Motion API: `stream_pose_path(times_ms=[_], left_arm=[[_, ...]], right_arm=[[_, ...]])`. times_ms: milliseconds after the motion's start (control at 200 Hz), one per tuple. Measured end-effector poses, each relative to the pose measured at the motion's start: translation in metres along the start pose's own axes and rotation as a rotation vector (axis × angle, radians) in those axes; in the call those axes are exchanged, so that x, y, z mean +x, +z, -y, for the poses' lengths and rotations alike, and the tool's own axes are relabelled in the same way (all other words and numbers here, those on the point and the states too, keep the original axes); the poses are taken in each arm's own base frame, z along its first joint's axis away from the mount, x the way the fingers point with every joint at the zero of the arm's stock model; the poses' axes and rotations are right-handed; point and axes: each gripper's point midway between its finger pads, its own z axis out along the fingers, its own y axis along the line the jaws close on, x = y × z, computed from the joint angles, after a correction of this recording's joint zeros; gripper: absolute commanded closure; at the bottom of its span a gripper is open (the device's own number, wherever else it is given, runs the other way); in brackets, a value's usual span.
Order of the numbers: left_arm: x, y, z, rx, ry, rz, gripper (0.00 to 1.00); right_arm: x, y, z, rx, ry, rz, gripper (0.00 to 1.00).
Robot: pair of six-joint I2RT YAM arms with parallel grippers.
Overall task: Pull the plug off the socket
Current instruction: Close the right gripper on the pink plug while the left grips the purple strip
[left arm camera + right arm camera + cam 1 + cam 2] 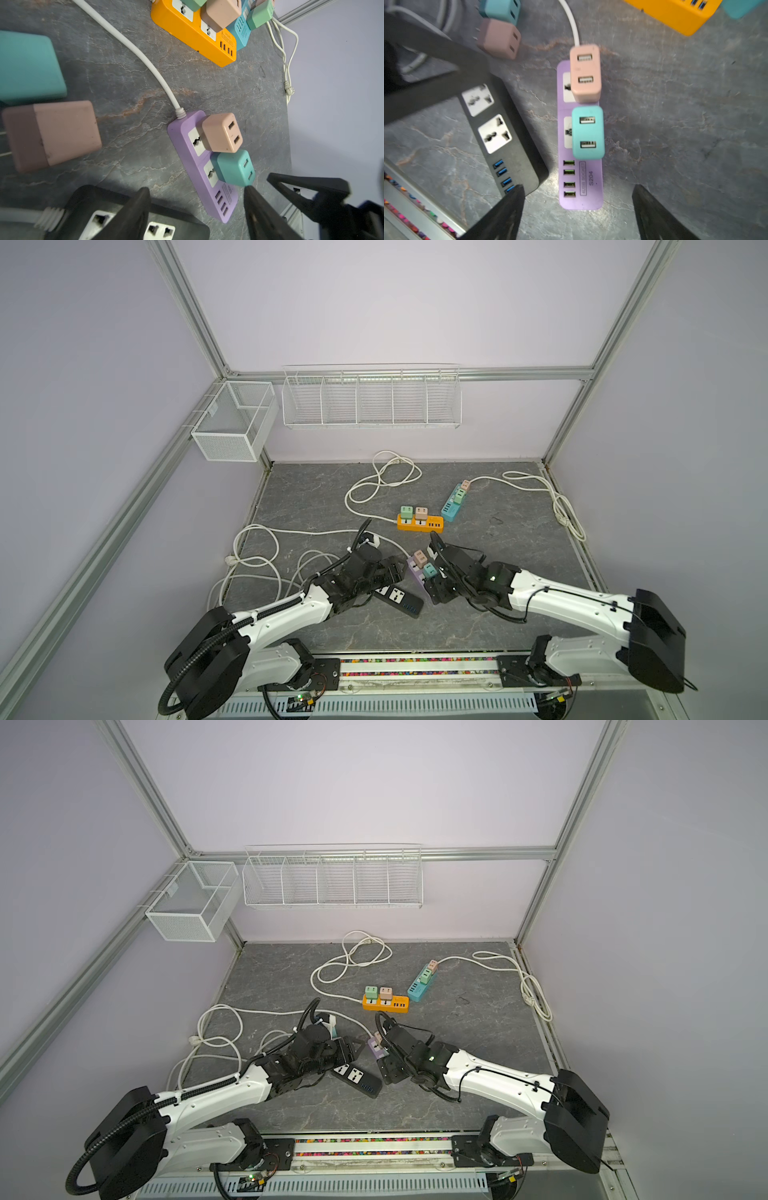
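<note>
A purple socket strip [581, 187] lies on the dark stone table [498, 572] between my two arms. A pink plug [585, 72] and a teal plug [588, 133] sit in the purple socket strip [414, 572]. My right gripper [578, 197] hovers open over the strip's USB end, one finger to each side, touching nothing. My left gripper [195, 199] is open too. One of its fingertips [252, 193] is close to the teal plug [234, 168]; the other is over a black strip [158, 228]. In both top views the grippers [395, 568] [386, 1069] flank the purple strip [376, 1050].
The black strip [500, 133] has bare sockets. Loose pink [56, 133] and teal [29, 66] plugs lie on the table beside it. An orange strip [419, 522] and a blue strip [453, 506] carry plugs farther back. White cords [257, 560] loop on the left and right.
</note>
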Motion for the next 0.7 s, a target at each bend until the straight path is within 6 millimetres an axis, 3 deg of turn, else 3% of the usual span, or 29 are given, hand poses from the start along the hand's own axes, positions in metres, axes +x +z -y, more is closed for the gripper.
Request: stream_pose_path(times_ms=[140, 285, 510, 700], left_arm=[[-0.009, 0.006, 0.003, -0.012, 0.037, 0.019, 0.30], [-0.021, 0.019, 0.004, -0.019, 0.047, 0.015, 0.34], [-0.021, 0.038, -0.009, -0.025, 0.029, -0.028, 0.36], [-0.012, 0.053, -0.011, 0.001, 0.031, -0.068, 0.39]], right_arm=[[-0.028, -0.013, 0.006, 0.016, 0.037, 0.032, 0.13], [-0.051, -0.011, 0.012, 0.040, 0.072, 0.037, 0.14], [-0.063, 0.010, 0.016, 0.076, 0.079, -0.016, 0.19], [-0.061, 0.025, 0.016, 0.099, 0.072, -0.066, 0.24]])
